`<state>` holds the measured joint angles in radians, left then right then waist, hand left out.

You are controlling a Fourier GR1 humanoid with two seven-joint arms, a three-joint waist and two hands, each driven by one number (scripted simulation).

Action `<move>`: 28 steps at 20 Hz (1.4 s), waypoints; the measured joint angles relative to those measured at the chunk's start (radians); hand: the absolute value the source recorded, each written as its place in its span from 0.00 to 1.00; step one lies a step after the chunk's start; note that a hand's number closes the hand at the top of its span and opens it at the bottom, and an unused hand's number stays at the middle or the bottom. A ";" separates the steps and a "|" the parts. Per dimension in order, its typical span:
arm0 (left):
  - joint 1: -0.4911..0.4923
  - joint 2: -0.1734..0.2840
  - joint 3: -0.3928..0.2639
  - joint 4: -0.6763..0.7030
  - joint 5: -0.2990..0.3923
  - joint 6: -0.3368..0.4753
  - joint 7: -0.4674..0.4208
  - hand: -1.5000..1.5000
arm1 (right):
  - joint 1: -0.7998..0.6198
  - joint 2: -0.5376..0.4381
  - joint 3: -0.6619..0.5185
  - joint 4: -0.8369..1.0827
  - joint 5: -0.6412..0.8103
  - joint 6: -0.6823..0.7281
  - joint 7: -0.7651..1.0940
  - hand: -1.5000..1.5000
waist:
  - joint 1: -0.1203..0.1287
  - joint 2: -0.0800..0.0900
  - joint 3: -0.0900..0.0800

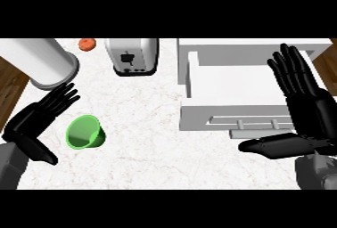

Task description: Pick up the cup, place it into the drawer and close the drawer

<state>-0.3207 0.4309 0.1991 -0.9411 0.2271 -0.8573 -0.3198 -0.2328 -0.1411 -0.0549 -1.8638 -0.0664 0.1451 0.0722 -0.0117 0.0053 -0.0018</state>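
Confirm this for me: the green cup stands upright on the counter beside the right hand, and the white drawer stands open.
One thing is wrong: the green cup stands upright beside the left hand, not the right hand. The head view shows it. The rest holds: the cup is on the counter, and the white drawer stands open.

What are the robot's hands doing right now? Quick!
Left hand: open, holding nothing, beside the green cup.
Right hand: open, holding nothing, over the open white drawer.
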 measured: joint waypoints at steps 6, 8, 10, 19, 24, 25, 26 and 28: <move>-0.049 0.005 -0.037 0.215 -0.171 0.099 -0.183 0.00 | -0.017 -0.018 -0.020 0.004 -0.013 0.015 0.005 0.00 | -0.009 0.002 -0.001; -0.058 0.018 -0.053 0.272 -0.209 0.121 -0.237 0.00 | -0.021 -0.021 -0.027 0.005 -0.025 0.021 0.004 0.00 | -0.012 0.004 -0.001; -0.073 0.021 -0.067 0.328 -0.238 0.150 -0.282 0.00 | -0.033 -0.020 -0.028 0.009 -0.024 0.017 0.014 0.00 | -0.013 0.004 -0.002; -0.124 0.002 -0.124 0.499 -0.321 0.261 -0.440 0.00 | -0.051 -0.032 -0.040 0.010 -0.041 0.030 0.019 0.00 | -0.025 0.009 -0.004; -0.121 -0.014 -0.148 0.550 -0.340 0.299 -0.512 0.00 | -0.062 -0.048 -0.056 0.009 -0.061 0.041 0.035 0.00 | -0.029 0.012 -0.005; -0.127 -0.021 -0.152 0.559 -0.342 0.305 -0.520 0.00 | -0.065 -0.048 -0.057 0.012 -0.060 0.040 0.036 0.00 | -0.029 0.012 -0.005; -0.128 -0.018 -0.154 0.569 -0.343 0.305 -0.528 0.00 | -0.070 -0.047 -0.056 0.009 -0.061 0.037 0.043 0.00 | -0.030 0.013 -0.005; -0.133 -0.037 -0.163 0.587 -0.349 0.321 -0.545 0.00 | -0.070 -0.051 -0.057 0.013 -0.062 0.041 0.040 0.00 | -0.034 0.014 -0.006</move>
<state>-0.4539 0.3936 0.0363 -0.3545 -0.1218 -0.5358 -0.8652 -0.3031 -0.1917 -0.1121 -1.8507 -0.1282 0.1865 0.1122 -0.0455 0.0192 -0.0076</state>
